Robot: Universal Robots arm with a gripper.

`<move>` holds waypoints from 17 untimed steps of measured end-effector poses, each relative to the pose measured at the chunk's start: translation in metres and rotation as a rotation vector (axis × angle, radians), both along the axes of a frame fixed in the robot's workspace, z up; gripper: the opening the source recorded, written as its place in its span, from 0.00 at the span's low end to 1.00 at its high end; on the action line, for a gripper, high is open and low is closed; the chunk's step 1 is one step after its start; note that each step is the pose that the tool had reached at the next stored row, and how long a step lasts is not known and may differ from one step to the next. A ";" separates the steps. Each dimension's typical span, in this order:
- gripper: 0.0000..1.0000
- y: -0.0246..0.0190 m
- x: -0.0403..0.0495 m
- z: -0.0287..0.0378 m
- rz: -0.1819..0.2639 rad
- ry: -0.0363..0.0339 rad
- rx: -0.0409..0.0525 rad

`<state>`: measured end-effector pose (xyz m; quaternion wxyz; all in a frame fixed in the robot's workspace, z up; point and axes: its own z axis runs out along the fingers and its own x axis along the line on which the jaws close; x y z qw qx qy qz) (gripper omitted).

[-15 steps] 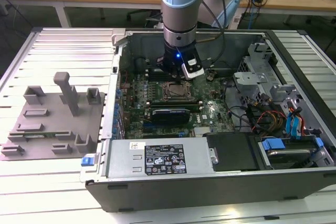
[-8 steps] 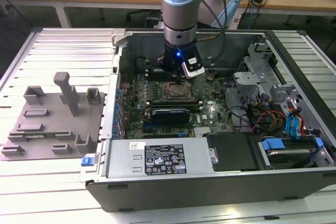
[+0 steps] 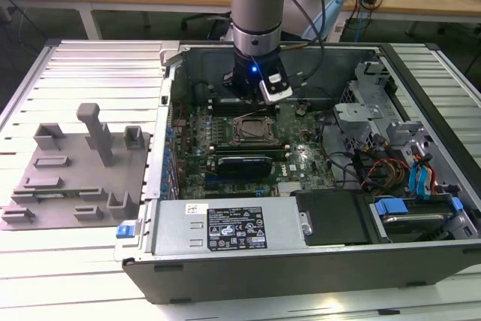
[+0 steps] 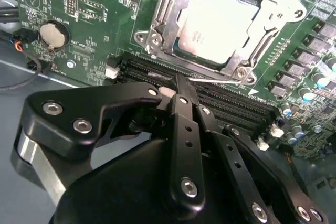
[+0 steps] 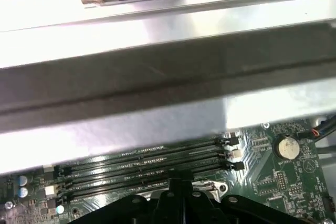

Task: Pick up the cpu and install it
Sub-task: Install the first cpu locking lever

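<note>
The open computer case point(image 3: 316, 261) walls in the green motherboard point(image 4: 100, 30), leaving free room only above. The hand point(image 4: 181, 85) hangs low over the memory slots point(image 4: 157, 72), fingers pressed together, clenched on nothing. The cpu point(image 4: 218, 24) sits in its metal-framed socket point(image 4: 157, 30), just beyond the fingertips and apart from them. A grey tray point(image 3: 75, 178) lies on the worktop point(image 3: 75, 261) well outside the case.

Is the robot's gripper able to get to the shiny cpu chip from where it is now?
Probably yes. The cpu already lies in its socket on the motherboard, top uncovered. The gripper hangs beside it, over the memory slots, nothing between.
</note>
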<state>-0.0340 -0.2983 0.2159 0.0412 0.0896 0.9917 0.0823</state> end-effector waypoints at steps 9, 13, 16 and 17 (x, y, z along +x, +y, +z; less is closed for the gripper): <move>0.11 0.0010 -0.0030 -0.0022 0.000 -0.0067 0.0002; 0.11 0.0009 -0.0030 -0.0070 0.000 -0.0132 -0.0002; 0.11 0.0009 -0.0035 -0.0102 0.000 -0.0158 -0.0005; 0.11 0.0009 -0.0036 -0.0110 0.000 -0.0165 -0.0008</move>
